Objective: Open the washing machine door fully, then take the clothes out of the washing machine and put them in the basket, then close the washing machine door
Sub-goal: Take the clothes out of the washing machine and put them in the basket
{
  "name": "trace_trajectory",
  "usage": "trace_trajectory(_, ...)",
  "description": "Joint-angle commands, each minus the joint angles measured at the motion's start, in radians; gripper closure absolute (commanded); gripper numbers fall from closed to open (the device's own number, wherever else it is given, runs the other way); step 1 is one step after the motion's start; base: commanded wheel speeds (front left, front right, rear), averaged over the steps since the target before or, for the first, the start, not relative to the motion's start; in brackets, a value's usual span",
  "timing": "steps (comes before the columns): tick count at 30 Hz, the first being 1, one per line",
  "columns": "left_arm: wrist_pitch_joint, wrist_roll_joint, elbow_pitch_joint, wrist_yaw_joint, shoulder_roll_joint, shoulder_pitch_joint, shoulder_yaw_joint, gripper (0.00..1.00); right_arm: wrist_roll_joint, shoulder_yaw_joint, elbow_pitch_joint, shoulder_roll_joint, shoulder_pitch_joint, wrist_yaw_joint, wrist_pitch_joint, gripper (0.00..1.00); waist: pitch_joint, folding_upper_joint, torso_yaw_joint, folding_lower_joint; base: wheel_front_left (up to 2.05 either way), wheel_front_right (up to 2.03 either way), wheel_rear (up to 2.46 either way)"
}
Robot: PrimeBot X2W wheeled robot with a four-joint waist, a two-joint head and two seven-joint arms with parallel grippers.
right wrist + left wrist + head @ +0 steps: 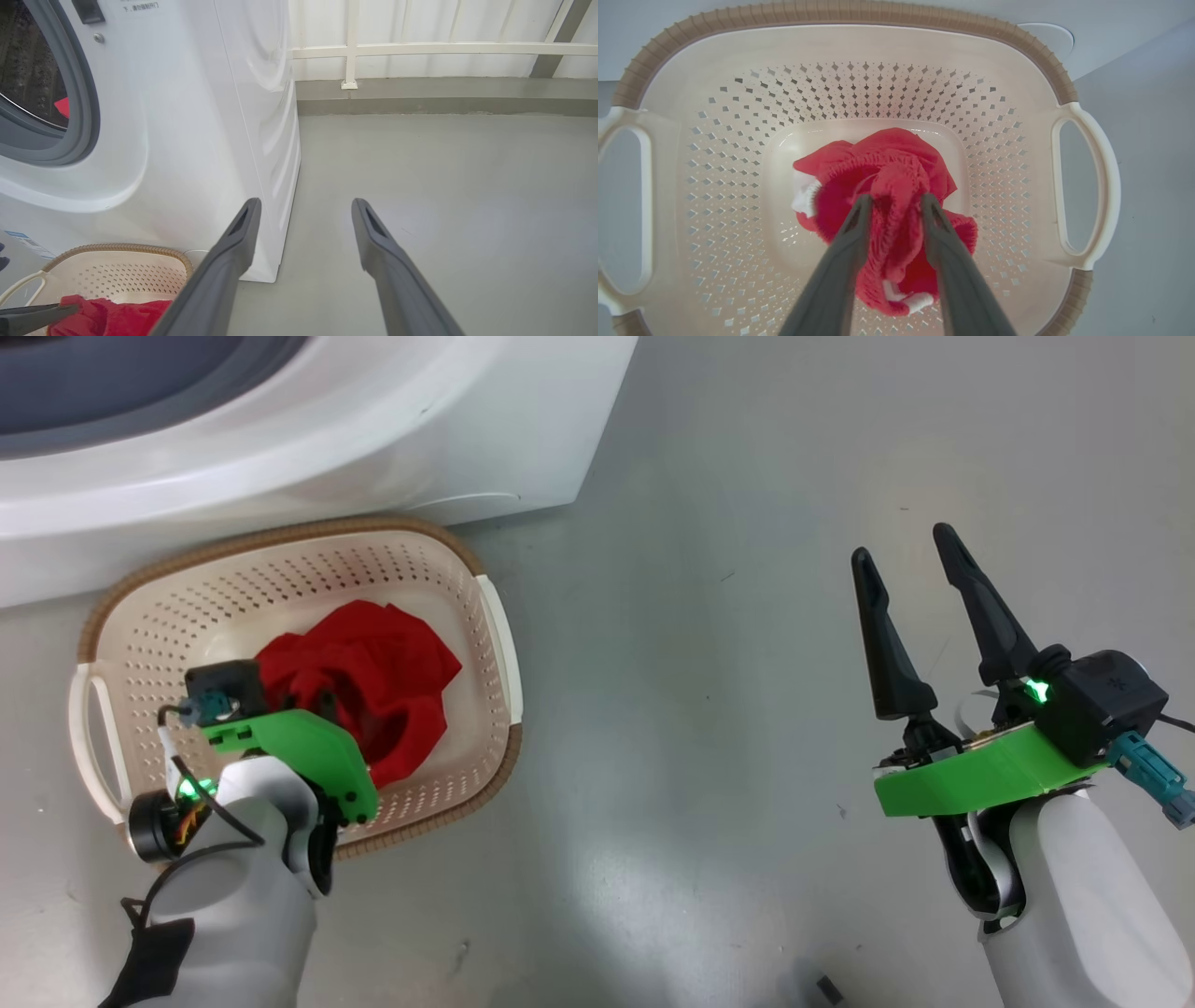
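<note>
Crumpled red clothes (896, 154), seemingly white-trimmed

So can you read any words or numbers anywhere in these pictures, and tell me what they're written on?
"下,请勿强制开门": small print high on the front of the washing machine. Its start is cut off by the picture's top edge, so this is my best reading.
Blue-white sticker low on the machine's front: too small and blurred to read.
</note>
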Motion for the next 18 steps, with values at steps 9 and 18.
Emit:
trace_trajectory(9, -0.087, 0.003, -0.012, -0.003, 0.025, 0.001, -0.001, 0.00, 0.012, 0.011, -0.012, 0.001, 0.001, 0.005, -0.006, 0.00, -0.038, 0.0000, 0.020, 0.0000, 0.00, 0.00, 0.00)
trace_trajectory(18, -0.123, 0.013, -0.210, 0.007, 0.024, 0.071, 0.042, 0.00, -0.001, -0.012, -0.003, 0.001, 0.010, 0.005, -0.006, 0.00, -0.099, 0.0000, 0.051, 0.0000, 0.00, 0.00, 0.00)
